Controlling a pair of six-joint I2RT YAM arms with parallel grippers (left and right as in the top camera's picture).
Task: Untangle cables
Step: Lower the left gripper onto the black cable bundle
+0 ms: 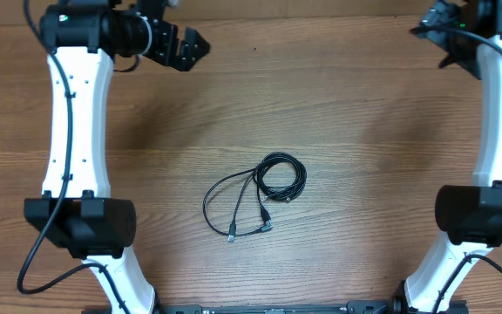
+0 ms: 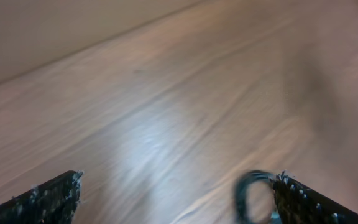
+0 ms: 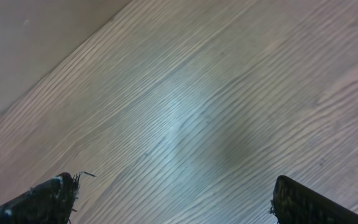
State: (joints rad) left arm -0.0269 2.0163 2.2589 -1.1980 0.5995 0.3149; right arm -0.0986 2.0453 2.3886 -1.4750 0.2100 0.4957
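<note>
Two hands, both spread wide with nothing between the fingers: left hand [image 2: 176, 202] and right hand [image 3: 173, 202] hang over the wood-grain brown desk [image 1: 364, 113], up by its far corners. Mid-desk, well apart from both, the thin black cables [image 1: 255, 199] lie in one tangled bunch. It has a tight coil upper right and a looser loop lower left, so the long axis runs diagonally. Plug ends sit on the arm-base side. Can't tell exactly how many cords.

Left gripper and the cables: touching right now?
Apart. The overhead view shows the left gripper near the far edge of the table and the cables at its middle, with bare wood between them.
</note>
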